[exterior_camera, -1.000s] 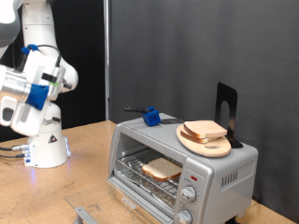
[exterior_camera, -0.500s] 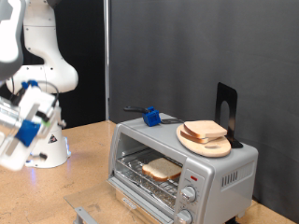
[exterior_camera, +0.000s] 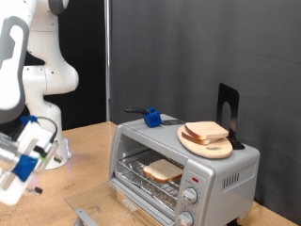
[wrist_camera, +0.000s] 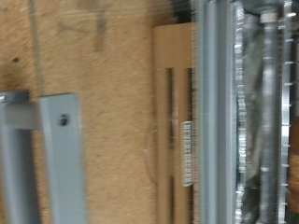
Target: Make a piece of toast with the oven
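resting on the wire rack inside the boxy silver oven (exterior_camera: pixel 183 160), the piece of toast (exterior_camera: pixel 164 170); gripper (exterior_camera: pixel 17 168) blurred far beside, its jaws wide open.

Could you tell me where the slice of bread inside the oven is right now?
In the exterior view, the piece of toast lies on the wire rack inside the open oven, towards the view's bottom, left of the knobs.

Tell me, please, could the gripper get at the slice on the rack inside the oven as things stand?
Probably yes: the oven door is down, leaving its front open, and the piece of toast lies exposed on the rack. The gripper hangs low at the exterior view's left, apart from it.
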Controlling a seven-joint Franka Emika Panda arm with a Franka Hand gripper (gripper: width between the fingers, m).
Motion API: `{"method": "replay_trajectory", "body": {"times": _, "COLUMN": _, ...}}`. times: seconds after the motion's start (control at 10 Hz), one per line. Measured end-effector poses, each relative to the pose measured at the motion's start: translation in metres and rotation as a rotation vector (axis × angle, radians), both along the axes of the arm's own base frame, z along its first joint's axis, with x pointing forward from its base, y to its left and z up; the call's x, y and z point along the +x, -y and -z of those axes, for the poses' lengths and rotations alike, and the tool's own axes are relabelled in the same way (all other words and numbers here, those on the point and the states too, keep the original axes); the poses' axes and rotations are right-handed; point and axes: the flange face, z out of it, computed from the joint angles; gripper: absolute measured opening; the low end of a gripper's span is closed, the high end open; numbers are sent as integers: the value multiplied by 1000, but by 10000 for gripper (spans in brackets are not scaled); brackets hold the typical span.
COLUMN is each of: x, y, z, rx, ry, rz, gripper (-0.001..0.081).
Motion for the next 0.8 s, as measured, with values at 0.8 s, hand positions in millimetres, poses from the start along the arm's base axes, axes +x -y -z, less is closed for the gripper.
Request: {"method": "replay_trajectory", "body": {"times": 0.8, "x": 7, "y": -22, "z": 75, "rx": 23, "ry": 41, "rz": -44, "gripper": 806}}
